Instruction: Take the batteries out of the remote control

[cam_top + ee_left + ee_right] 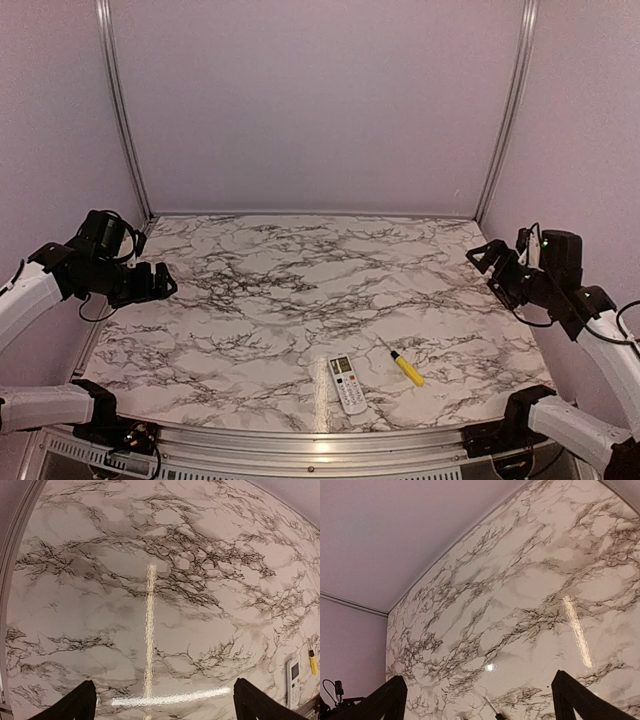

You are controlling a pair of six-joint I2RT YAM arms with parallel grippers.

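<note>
The white remote control (347, 384) lies button side up near the table's front edge, a little right of centre; it also shows at the lower right of the left wrist view as the remote control (293, 682). No batteries show; they are hidden. My left gripper (160, 283) hovers open over the table's left edge, far from the remote, with nothing between its fingers (75, 705). My right gripper (483, 257) hangs open over the right edge, its fingers (575, 697) wide apart and empty.
A yellow-handled screwdriver (404, 365) lies just right of the remote, its shaft pointing to the far left; its tip shows in the right wrist view (492, 709). The marble table (300, 280) is walled on three sides.
</note>
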